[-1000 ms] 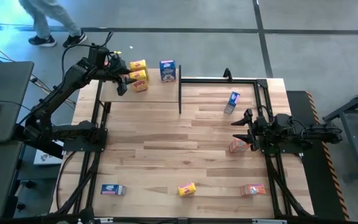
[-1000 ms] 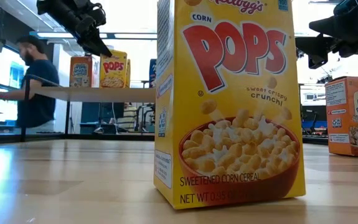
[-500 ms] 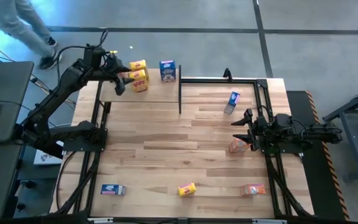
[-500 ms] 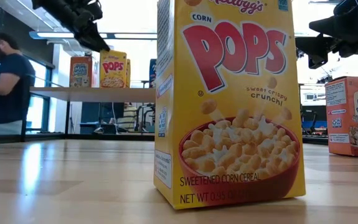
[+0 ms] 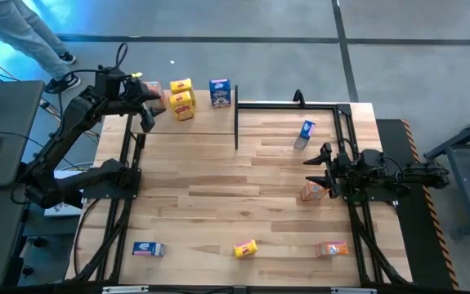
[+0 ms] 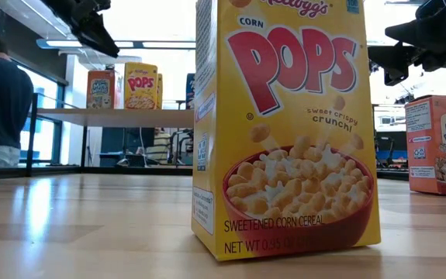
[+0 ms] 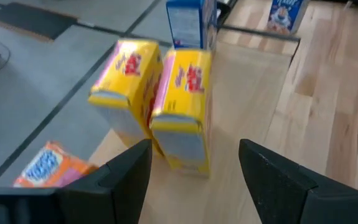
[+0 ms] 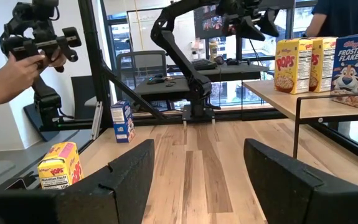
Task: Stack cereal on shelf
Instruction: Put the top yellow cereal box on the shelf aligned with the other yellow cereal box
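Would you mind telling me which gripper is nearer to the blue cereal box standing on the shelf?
Left. The left gripper hovers at the shelf end, past the two yellow boxes from the blue box. The right gripper waits across the table.

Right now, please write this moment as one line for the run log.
left gripper: open, empty, by shelf | right gripper: open, waiting, right table side | shelf: two yellow boxes, one blue box, one orange box

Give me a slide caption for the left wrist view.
Open left hand above the shelf, facing two upright yellow Corn Pops boxes.
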Robot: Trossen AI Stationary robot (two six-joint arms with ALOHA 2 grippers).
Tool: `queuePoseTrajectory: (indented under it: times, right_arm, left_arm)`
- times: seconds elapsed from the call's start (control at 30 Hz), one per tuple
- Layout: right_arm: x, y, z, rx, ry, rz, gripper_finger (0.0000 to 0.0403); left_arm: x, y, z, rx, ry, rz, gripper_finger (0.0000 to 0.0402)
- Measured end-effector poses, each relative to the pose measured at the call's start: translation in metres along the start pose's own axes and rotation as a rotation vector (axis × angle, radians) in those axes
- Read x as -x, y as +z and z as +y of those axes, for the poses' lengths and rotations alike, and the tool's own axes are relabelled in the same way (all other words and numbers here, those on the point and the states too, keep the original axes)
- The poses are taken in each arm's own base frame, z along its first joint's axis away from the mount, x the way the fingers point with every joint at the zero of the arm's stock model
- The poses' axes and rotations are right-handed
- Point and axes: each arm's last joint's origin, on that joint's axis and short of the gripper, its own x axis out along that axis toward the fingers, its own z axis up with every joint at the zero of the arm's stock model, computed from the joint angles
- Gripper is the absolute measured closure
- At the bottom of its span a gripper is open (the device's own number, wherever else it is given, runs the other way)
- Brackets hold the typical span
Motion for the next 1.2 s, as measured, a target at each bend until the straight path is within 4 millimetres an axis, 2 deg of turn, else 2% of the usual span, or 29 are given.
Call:
queuePoseTrajectory:
  times: [0.47,0.73,0.97,1.2]
  right_arm:
    - [0.0,0.0,0.0,0.0,0.0,0.0,0.0162]
    - [0.0,0.0,0.0,0.0,0.0,0.0,0.0162]
    - [0.0,0.0,0.0,0.0,0.0,0.0,0.0162]
    - [0.0,0.0,0.0,0.0,0.0,0.0,0.0162]
  left_arm:
    - [-0.036,0.002,-0.003,-0.007,-0.059,0.134,0.0169]
    - [-0.047,0.007,-0.002,-0.015,-0.058,0.117,0.0169]
    - [-0.046,0.007,-0.001,-0.013,-0.032,0.125,0.0169]
    - [-0.033,0.007,-0.005,0.045,0.003,0.111,0.0169]
